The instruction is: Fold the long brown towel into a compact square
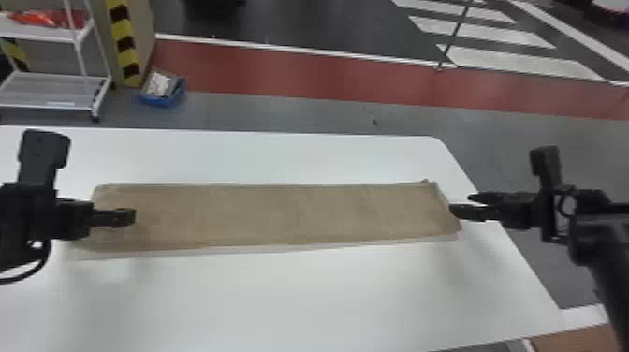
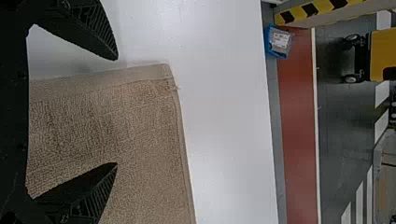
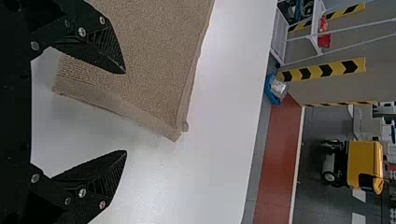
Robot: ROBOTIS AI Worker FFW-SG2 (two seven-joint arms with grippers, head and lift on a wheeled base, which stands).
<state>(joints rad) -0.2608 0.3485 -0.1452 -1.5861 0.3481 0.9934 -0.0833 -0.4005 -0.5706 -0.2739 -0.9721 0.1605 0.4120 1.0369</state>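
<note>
Your left gripper (image 2: 116, 111) hangs at nine o'clock, spread across the towel's short edge – likely so it can pinch that end. The long brown towel (image 1: 281, 215) lies flat on the surface (image 1: 281, 299), nine to three, probably stretched out for end-over-end folding. At three o'clock your right gripper (image 3: 125, 112) straddles the other short edge, also spread – presumably ready to lift it.

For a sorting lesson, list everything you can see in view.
towel: 1, brown, on table
table: 1, white, under towel
box: 1, blue, far floor, left
rack: 1, white, far left
bundle: 1, red, on rack
striped tape: several, yellow-black, far left
floor strip: 1, red, beyond table
floor stripes: several, white, far right
machine: 1, yellow, background
arms: 2, black, one each side
left gripper: 1, black, at towel's left end
right gripper: 1, black, at towel's right end
</note>
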